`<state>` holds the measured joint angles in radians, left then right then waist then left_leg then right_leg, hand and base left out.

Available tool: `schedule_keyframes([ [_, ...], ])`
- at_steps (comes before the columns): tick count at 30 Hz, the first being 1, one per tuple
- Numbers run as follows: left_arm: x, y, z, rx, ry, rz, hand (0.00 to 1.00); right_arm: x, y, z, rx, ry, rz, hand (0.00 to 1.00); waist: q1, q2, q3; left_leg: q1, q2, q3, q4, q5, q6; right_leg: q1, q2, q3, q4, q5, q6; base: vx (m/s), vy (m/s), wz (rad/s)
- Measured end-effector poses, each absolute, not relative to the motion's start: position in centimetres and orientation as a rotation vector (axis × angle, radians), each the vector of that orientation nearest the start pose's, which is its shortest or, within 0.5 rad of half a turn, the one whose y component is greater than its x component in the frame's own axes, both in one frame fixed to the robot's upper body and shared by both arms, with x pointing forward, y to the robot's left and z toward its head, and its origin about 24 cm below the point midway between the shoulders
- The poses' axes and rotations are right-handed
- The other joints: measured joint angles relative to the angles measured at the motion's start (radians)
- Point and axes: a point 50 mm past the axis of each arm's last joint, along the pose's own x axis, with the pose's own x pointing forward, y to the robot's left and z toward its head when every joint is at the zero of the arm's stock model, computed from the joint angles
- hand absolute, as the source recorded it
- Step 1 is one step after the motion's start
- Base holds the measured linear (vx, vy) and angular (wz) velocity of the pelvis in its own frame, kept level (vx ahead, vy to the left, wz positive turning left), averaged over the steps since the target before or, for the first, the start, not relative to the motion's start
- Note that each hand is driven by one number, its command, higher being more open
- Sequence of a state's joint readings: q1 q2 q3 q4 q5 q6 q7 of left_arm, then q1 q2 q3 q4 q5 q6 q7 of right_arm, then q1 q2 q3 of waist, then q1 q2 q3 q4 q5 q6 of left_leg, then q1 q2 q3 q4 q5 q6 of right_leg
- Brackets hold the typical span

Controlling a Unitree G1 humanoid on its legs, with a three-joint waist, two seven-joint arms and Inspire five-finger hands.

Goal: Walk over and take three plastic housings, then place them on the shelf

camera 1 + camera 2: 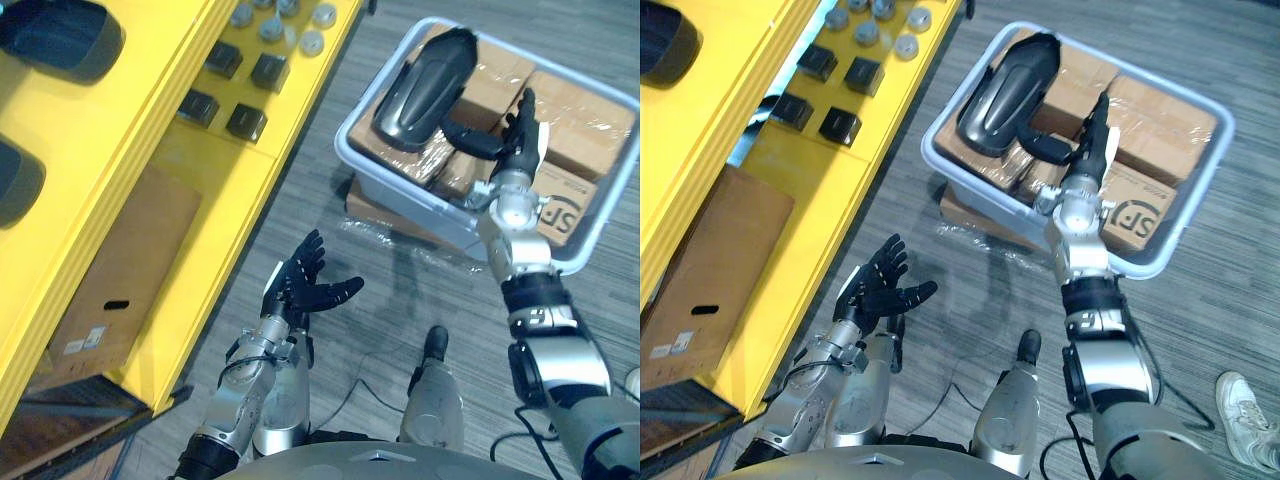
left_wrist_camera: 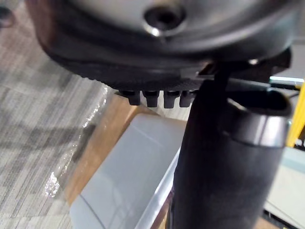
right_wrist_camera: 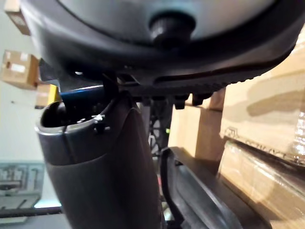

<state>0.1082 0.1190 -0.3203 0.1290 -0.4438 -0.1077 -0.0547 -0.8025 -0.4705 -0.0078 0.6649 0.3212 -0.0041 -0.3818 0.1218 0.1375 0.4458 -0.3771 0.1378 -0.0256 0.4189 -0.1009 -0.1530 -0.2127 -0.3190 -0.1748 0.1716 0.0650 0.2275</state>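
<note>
Fingers [image 1: 523, 110] of the right hand [image 1: 515, 135] stand straight and close together over the wrapped cardboard boxes [image 1: 585, 125] in the grey tub [image 1: 395, 190]. Its thumb stretches towards the near end of the black plastic housing [image 1: 425, 85] lying on those boxes; I cannot tell whether it touches, and nothing is gripped. The left hand [image 1: 295, 290] hangs over the floor beside the yellow shelf [image 1: 190, 160], fingers spread and empty. Two more dark housings [image 1: 60, 40] lie on the shelf's top level
</note>
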Motion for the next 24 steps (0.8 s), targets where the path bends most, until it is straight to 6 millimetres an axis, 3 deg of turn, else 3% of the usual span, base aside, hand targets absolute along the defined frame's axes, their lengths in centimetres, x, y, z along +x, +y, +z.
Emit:
schedule_keyframes([
  [4, 21.1, 9.8, -1.8, -0.383, 0.242, -0.276, 1.0, 38.7, -27.2, 19.6, -0.1, -0.153, -0.545, 1.0, 0.038, 0.03, 0.031, -0.024, -0.013, -0.021, -0.001, 0.016, 0.003, -0.027, -0.012, -0.019, 0.029, -0.002, -0.002, -0.03, -0.003, 0.14],
  [8, 20.5, 9.2, -3.4, -0.443, 0.314, -0.26, 1.0, 39.0, -28.3, 20.4, -0.154, -0.098, -0.585, 1.0, 0.071, 0.05, 0.049, -0.037, -0.014, -0.034, -0.005, 0.026, 0.001, -0.043, -0.015, -0.038, 0.055, -0.008, -0.011, -0.04, -0.015, 0.08],
  [12, 19.8, 8.6, -4.8, -0.466, 0.382, -0.267, 1.0, 39.3, -29.0, 22.7, -0.184, -0.091, -0.632, 1.0, 0.086, 0.062, 0.054, -0.049, -0.026, -0.038, -0.04, 0.054, 0.001, -0.068, -0.027, -0.05, 0.058, -0.011, -0.012, -0.04, -0.021, 0.06],
  [21, 19.5, 6.9, -5.5, -0.585, 0.402, -0.3, 1.0, 38.9, -31.0, 24.1, -0.276, -0.023, -0.702, 1.0, 0.124, 0.079, 0.043, -0.051, -0.027, -0.061, -0.09, 0.086, -0.011, -0.087, -0.029, -0.078, 0.072, -0.018, -0.023, -0.02, -0.032, 0.05],
  [22, 19.5, 6.9, -5.6, -0.587, 0.401, -0.303, 1.0, 38.9, -31.1, 24.1, -0.279, -0.02, -0.704, 0.0, 0.125, 0.08, 0.042, -0.051, -0.027, -0.063, -0.091, 0.087, -0.012, -0.087, -0.03, -0.08, 0.073, -0.019, -0.024, 0.01, -0.029, 0.06],
  [24, 19.3, 6.7, -5.6, -0.597, 0.403, -0.313, 1.0, 38.8, -31.3, 23.9, -0.283, 0.011, -0.721, 0.0, 0.126, 0.089, 0.036, -0.051, -0.027, -0.066, -0.092, 0.087, -0.012, -0.087, -0.031, -0.087, 0.076, -0.021, -0.026, 0.01, -0.024, 0.04],
])
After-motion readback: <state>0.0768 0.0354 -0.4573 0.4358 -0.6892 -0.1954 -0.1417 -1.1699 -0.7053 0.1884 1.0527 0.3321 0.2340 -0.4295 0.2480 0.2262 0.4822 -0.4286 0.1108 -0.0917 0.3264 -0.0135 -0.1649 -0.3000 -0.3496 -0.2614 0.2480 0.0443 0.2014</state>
